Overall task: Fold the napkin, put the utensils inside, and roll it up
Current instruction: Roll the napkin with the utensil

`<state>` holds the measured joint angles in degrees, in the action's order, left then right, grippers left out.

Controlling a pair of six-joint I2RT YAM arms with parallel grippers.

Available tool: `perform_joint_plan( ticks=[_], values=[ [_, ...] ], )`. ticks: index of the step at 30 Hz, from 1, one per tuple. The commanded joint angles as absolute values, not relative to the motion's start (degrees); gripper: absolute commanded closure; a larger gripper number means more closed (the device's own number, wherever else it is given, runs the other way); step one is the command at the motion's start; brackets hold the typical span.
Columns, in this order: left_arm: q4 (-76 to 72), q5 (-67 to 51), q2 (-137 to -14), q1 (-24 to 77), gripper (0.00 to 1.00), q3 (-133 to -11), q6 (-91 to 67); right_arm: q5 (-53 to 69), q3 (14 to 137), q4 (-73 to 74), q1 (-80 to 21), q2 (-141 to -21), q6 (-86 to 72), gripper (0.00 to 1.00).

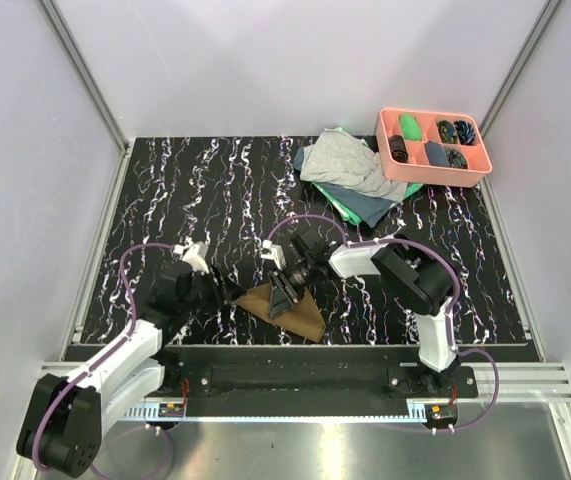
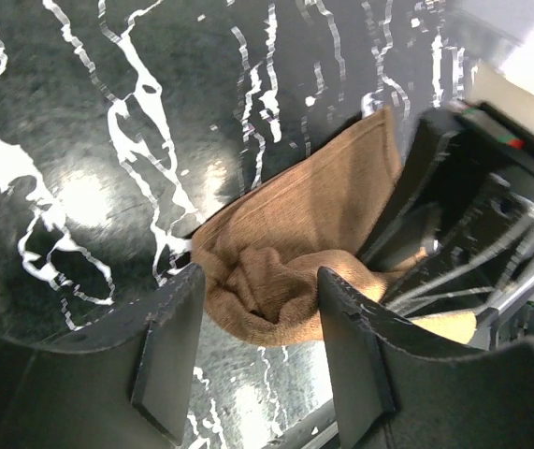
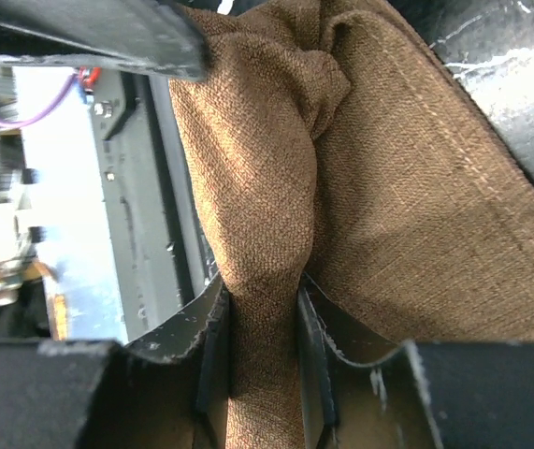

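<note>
**Item: napkin (image 2: 304,215).** Brown square cloth, coarse open weave, with a stitched hem. It lies crumpled rather than flat. Its long axis runs on a slant from the left gripper's fingers (image 2: 168,346) away past the right gripper's fingers (image 3: 212,351). One bunched, tapered corner points at the left pair.

**Left gripper (image 2: 259,290):** fingers apart. The rumpled corner sits in the gap just beyond their tips, not pinched.

**Right gripper (image 3: 262,290):** fingers clamped on a raised ridge of the napkin. Cloth spreads to either side of them.

**Surface:** table (image 1: 185,190), glossy black with white marble veining.

**Room:** plain pale walls (image 1: 265,60) with metal corner rails.

**Far beyond both pairs of fingers:** a grey cloth (image 1: 350,165) heaped on a green cloth (image 1: 337,205). Beside them is a pink tray (image 1: 440,176) with compartments.
</note>
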<state>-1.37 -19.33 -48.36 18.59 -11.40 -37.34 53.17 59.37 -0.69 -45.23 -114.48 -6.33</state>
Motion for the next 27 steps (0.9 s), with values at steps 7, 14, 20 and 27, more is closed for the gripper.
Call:
perform_joint_plan(
  ticks=[7,14,20,27],
  values=[
    [-12.5,-23.6,-46.4,18.6,0.46,-7.6,-37.5,59.4,62.1,0.9,-42.6,-120.2,-7.6,0.67],
    [-19.4,-25.4,-51.1,18.6,0.48,-6.0,-37.7,58.0,63.3,3.8,-42.5,-121.3,-6.1,0.67],
    [-25.3,-26.5,-54.9,18.7,0.50,-5.8,-37.8,55.8,64.7,7.6,-42.5,-121.8,-3.6,0.66],
    [-28.0,-28.0,-58.1,19.0,0.76,-5.0,-37.8,49.9,66.4,10.8,-42.5,-120.9,-3.4,0.64]
  ],
)
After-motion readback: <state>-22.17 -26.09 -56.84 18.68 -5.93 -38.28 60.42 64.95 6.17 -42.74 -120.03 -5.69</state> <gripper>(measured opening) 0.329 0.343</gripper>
